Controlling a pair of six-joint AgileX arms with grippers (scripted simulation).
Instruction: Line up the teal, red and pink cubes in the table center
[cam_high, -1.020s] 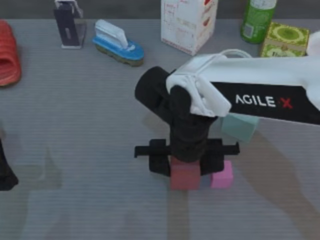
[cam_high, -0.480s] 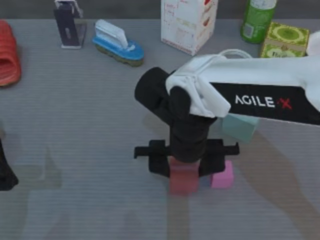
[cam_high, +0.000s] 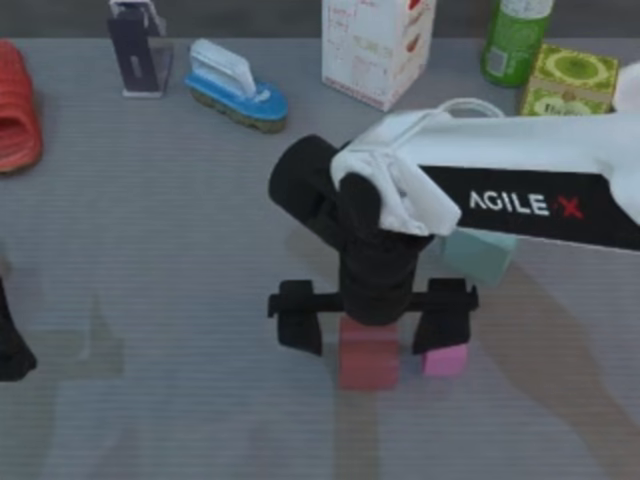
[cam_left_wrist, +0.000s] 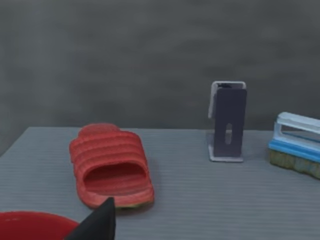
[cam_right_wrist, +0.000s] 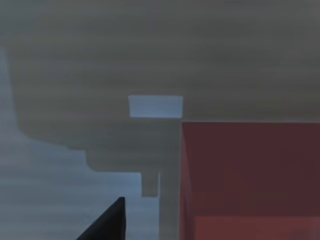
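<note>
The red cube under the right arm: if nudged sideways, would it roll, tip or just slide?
The red cube would probably slide: it sits flat on the ribbed table and has flat faces. Tipping seems unlikely, since it looks as wide as it is tall. It would likely bump the pink cube close beside it if pushed that way.

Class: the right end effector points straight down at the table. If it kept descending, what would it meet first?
Most likely the red cube: the right end effector hangs open directly above it, fingers spread either side. Height is hard to judge from above.
</note>
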